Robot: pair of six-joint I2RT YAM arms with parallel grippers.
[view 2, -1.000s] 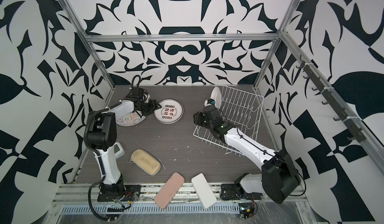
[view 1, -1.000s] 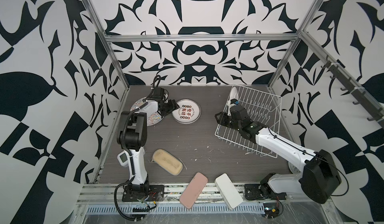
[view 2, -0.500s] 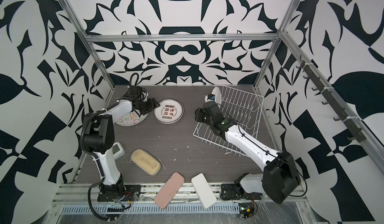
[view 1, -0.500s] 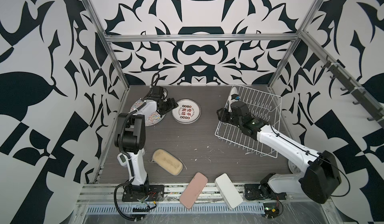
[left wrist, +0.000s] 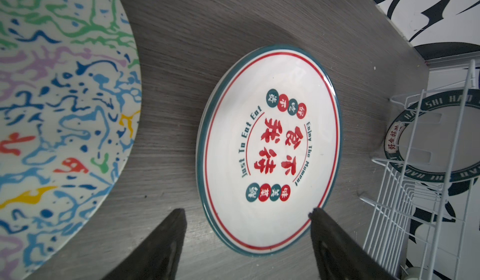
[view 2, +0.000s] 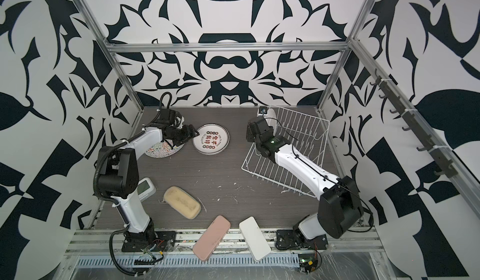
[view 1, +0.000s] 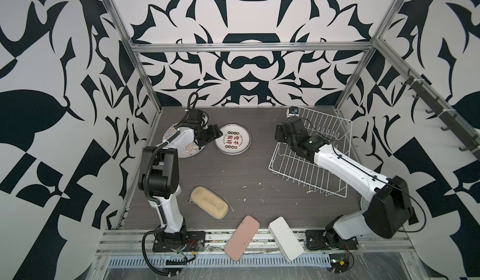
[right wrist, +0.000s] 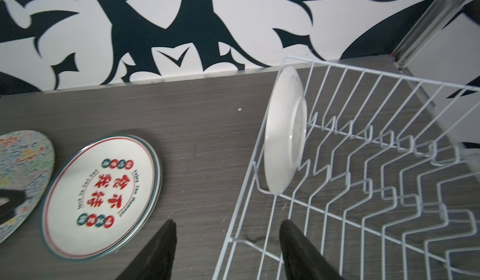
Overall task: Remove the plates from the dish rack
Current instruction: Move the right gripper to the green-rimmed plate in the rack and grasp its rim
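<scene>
White arms (view 1: 345,170), blk joints (view 1: 387,208) + cables (view 1: 148,168)

2 top views look down (nearly alike); 2 close wrist views share the red-character plate (left wrist: 268,146).

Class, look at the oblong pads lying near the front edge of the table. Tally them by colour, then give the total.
Beige pad: 1
Pink pad: 1
White pad: 1
Total: 3
</scene>
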